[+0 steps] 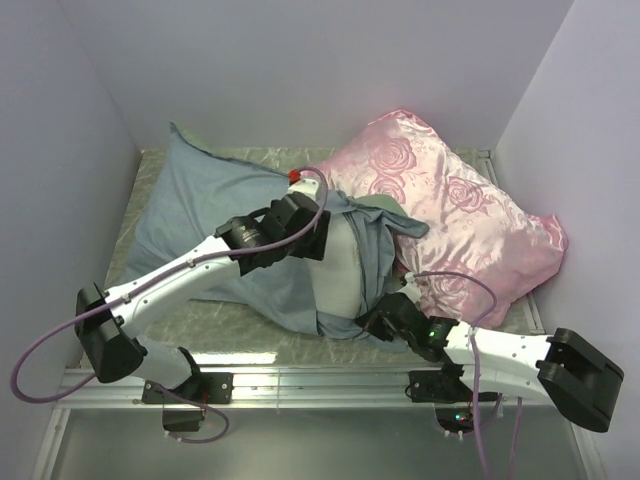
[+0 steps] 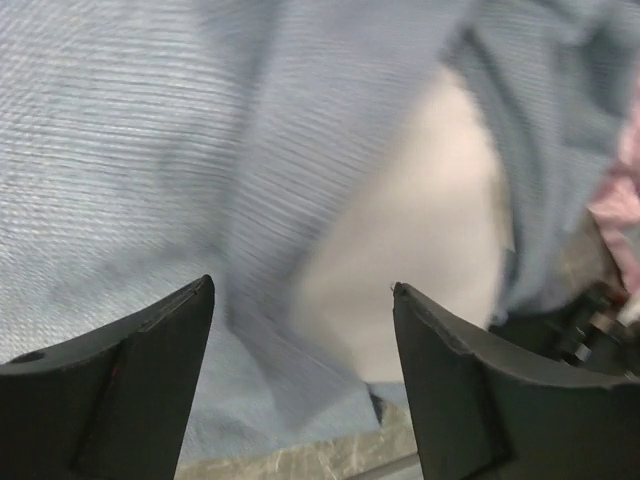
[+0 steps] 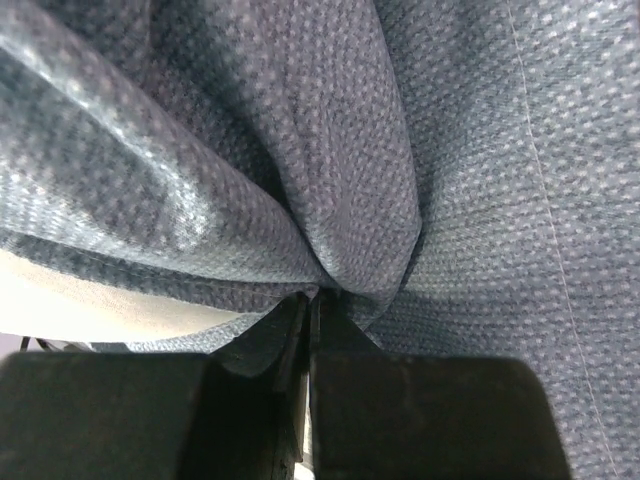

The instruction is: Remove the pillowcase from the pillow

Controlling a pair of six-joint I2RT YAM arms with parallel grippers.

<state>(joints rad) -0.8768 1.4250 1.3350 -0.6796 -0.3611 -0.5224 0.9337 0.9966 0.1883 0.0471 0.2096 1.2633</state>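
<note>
The grey-blue pillowcase (image 1: 205,215) lies across the left and middle of the table, bunched at its open end. The white pillow (image 1: 345,270) shows bare through that opening, near the middle. My left gripper (image 1: 318,238) is open and empty, hovering over the edge of the opening; in the left wrist view the pillowcase (image 2: 130,170) and the pillow (image 2: 420,230) lie below my left gripper (image 2: 300,300). My right gripper (image 1: 378,318) is shut on a fold of the pillowcase (image 3: 300,150) at the near edge of the opening; in the right wrist view its jaws (image 3: 308,305) pinch the cloth.
A shiny pink rose-patterned pillow (image 1: 450,215) lies at the back right, touching the pillowcase's bunched end. White walls close in the left, back and right. A marbled tabletop (image 1: 215,335) shows at the front, with a metal rail (image 1: 320,380) along its near edge.
</note>
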